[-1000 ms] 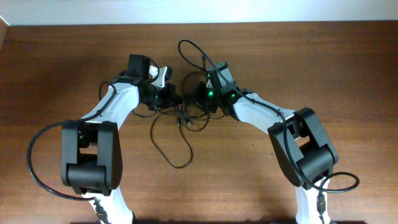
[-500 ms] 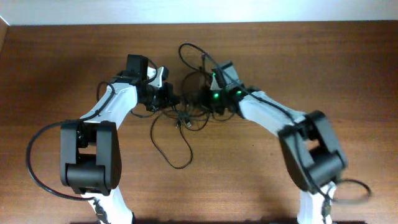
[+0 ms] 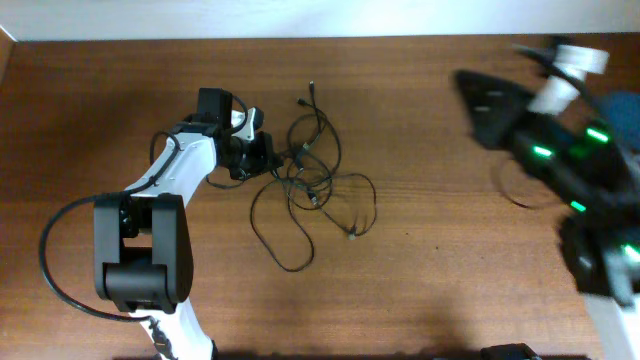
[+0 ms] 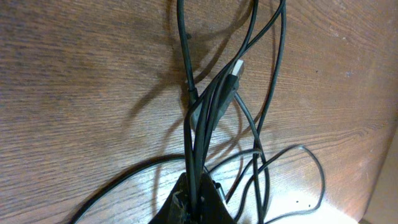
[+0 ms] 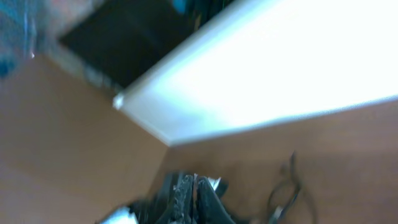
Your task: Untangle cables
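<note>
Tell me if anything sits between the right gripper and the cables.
Nothing visible does. The right gripper is off to the right, blurred, and only bare table lies between it and the cables. The left gripper is clamped on the cables' left side, away from that path.

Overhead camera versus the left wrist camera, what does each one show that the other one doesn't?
Only overhead: the whole tangle of cables with loose loops spread on the table, the left arm reaching it, and the right arm, blurred, far off to the side. Only left wrist: a silver-tipped plug close up, and several cords bunching into the left gripper. Both: black cables on brown wood, gathered at the left gripper.
</note>
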Controlling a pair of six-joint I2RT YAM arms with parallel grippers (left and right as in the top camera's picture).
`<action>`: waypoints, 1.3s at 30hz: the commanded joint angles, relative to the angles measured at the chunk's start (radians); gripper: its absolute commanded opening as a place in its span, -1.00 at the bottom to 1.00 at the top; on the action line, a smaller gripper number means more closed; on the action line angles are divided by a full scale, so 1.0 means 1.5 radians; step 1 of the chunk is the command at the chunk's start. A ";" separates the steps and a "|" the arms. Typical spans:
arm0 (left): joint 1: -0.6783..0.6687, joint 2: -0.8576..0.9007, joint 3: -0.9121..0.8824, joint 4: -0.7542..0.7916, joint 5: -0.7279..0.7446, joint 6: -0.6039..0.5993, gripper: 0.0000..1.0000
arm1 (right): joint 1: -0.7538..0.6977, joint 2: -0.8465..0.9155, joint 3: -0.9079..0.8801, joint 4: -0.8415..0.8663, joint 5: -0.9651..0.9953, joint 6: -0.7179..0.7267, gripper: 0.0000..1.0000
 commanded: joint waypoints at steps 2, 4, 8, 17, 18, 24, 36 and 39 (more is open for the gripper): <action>0.003 0.007 0.001 0.000 -0.005 0.001 -1.00 | -0.136 -0.062 0.008 -0.052 0.004 -0.023 -0.92; 0.003 0.007 0.001 0.001 -0.005 0.001 -1.00 | -0.180 -0.064 0.008 -0.160 0.004 -0.049 -0.92; 0.003 0.007 0.001 0.001 -0.005 0.001 0.08 | -0.179 0.022 0.008 -0.349 0.000 -0.119 -0.51; 0.003 0.007 0.001 0.001 -0.015 0.001 0.11 | 0.025 0.309 0.008 -0.430 -0.041 -0.253 0.08; 0.002 0.007 0.001 0.001 -0.015 0.001 -0.02 | 0.046 0.341 0.008 -0.423 -0.038 -0.252 0.10; 0.002 0.007 0.001 0.001 -0.015 0.001 -0.15 | 0.143 0.493 0.008 -0.356 -0.092 -0.234 0.34; 0.024 0.007 0.001 -0.008 -0.015 -0.038 -0.21 | 0.412 0.517 0.008 -0.210 0.140 -0.501 0.41; 0.037 0.007 0.001 -0.015 -0.014 -0.052 -0.21 | 0.456 0.533 0.008 -0.143 0.176 -0.498 0.30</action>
